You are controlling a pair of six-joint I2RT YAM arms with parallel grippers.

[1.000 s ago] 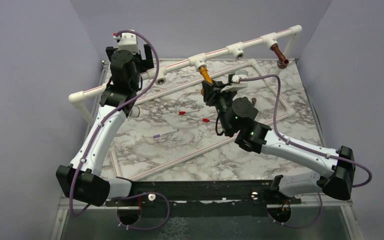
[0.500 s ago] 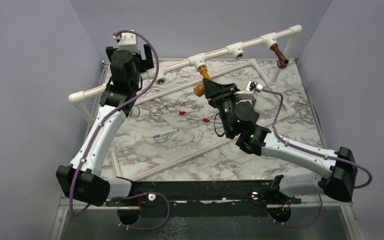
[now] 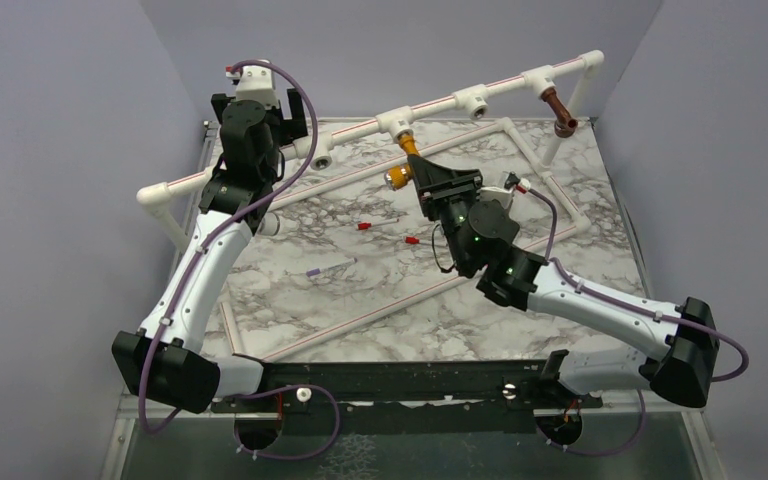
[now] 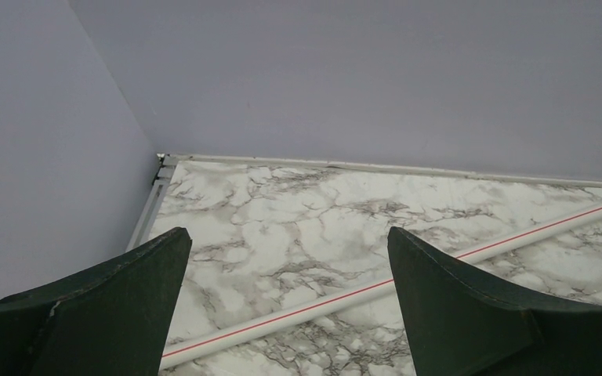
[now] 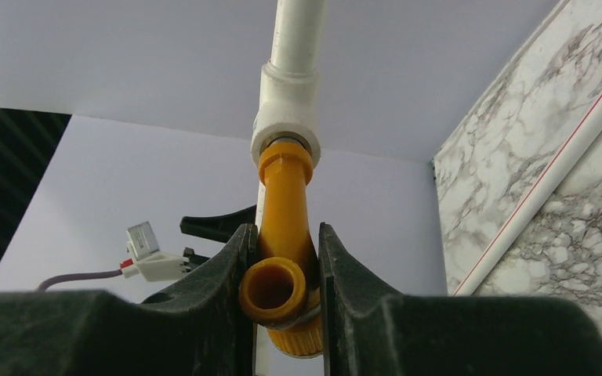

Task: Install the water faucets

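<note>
The orange-yellow faucet [image 3: 405,160] sits with its end in a white tee [image 3: 395,124] on the raised white pipe. Its silvery cap faces left. My right gripper [image 3: 412,172] is shut on its body. In the right wrist view both jaws press the faucet [image 5: 284,258] from either side, its open branch facing the camera, below the tee [image 5: 286,110]. The dark brown faucet [image 3: 559,110] hangs from the tee [image 3: 539,82] at the pipe's right end. My left gripper [image 4: 288,243] is open and empty, raised at the back left over a floor pipe [image 4: 407,278].
An empty tee [image 3: 475,103] and another tee [image 3: 319,156] sit on the raised pipe. A rectangle of white pipe [image 3: 380,312] lies on the marble table. Two small red pieces [image 3: 364,226] and a pale strip [image 3: 322,268] lie mid-table. Grey walls enclose three sides.
My right wrist has rotated while holding the orange-yellow faucet; its silvery cap has swung round to the left. The left arm has not moved.
</note>
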